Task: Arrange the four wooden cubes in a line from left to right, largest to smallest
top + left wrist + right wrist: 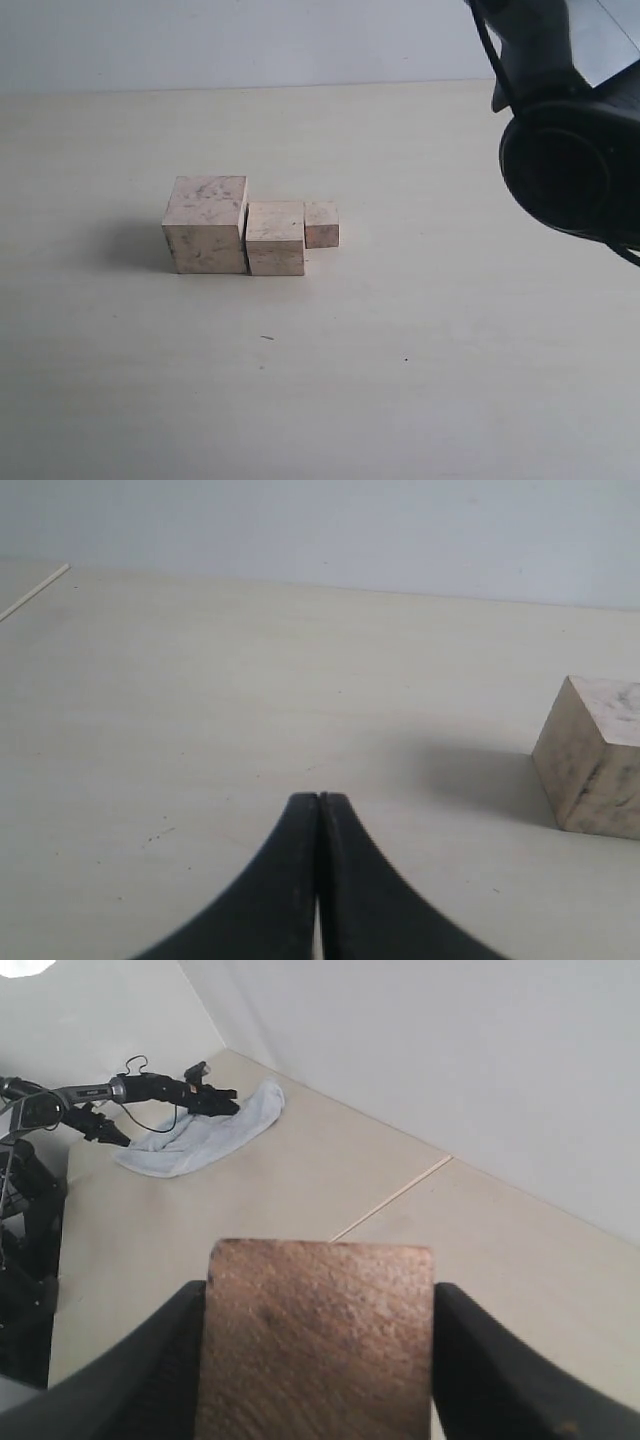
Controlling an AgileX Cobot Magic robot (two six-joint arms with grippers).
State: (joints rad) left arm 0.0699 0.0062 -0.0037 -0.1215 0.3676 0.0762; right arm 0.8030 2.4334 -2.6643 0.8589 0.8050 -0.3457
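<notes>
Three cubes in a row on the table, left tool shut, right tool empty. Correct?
No. The right tool isn't empty: the right wrist view shows it gripping a wooden cube between its fingers. The rest stands.

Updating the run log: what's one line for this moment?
row: three cubes, largest to smallest | right fingers: holding fourth cube | left fingers: shut, empty
</notes>
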